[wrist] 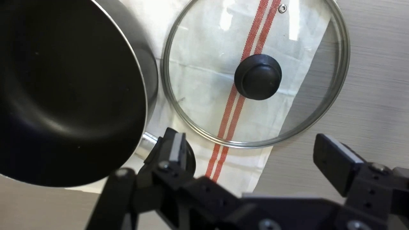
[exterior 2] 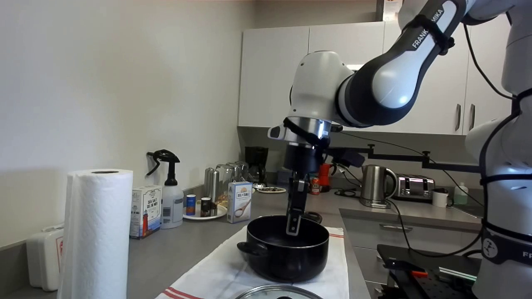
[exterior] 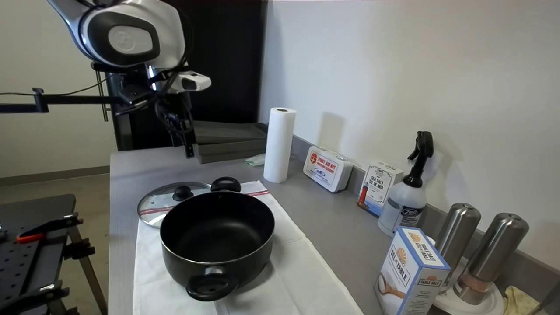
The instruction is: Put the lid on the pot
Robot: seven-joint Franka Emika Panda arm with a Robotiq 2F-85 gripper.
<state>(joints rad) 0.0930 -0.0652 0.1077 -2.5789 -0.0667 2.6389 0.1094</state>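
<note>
Currently, in an exterior view, the glass lid (exterior: 168,202) lies flat with its black knob (wrist: 258,76) up, just beyond and left of the pot (exterior: 217,236), partly on the white cloth (exterior: 302,275) and partly on the grey surface (exterior: 122,210). Farther beyond the pot, the pincer (wrist: 255,151) hangs raised; the wrist view shows its 2 fingers (wrist: 335,166) spread apart, in a released pose. Upright on the cloth, the pot itself is uncovered, with 2 black handles (exterior: 212,287). To the right of the pot and farther back stands a paper towel roll (exterior: 279,146); then, farther rightward of the pot, come a white kit box (exterior: 327,169), a sea salt box (exterior: 379,188), a spray bottle (exterior: 402,208), a table salt box (exterior: 409,271) and 2 steel grinders (exterior: 494,249).
</note>
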